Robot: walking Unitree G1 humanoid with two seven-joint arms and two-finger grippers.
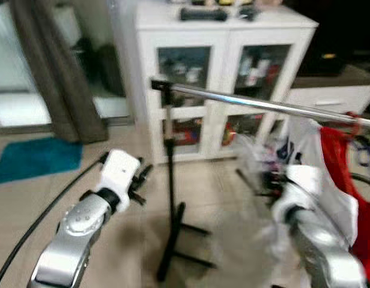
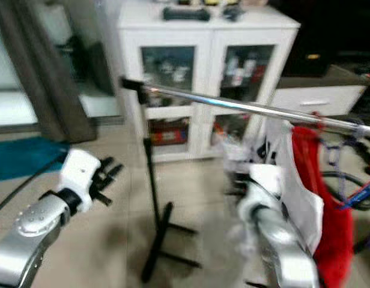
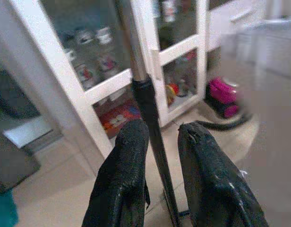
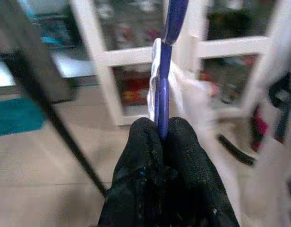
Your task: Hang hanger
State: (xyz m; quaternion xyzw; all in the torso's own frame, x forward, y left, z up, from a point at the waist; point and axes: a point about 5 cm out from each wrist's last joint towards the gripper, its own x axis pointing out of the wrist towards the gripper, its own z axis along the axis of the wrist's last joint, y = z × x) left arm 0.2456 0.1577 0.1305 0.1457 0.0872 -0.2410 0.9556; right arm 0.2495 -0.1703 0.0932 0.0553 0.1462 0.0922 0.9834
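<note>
Beige tiled floor spreads across the lower frame, a white glass-door cabinet stands at the upper centre, and the head views are blurred.

Right claw first: in its wrist view the two black fingers are pressed together on a slim blue hanger, which rises straight up out of the grip with something pale and white draped behind it. From the head camera that claw sits at the lower right, hidden in a blur of clear and white material, just below the rail.

Left claw hovers at centre left, fingers parted with nothing between them; its wrist view looks along them at the black upright post of the rack, which stands beyond the gap.

Outward now: the chrome rail slants from the upper centre down to the right edge, carried on that post with its black foot splayed on the tiles. On the rail's right end hang a red garment and a white one beside it.

Behind the cabinet's glass sit small jars and coloured items, too blurred to name; dark objects lie on its top. A grey curtain hangs at upper left, with a teal mat on the floor below it.
</note>
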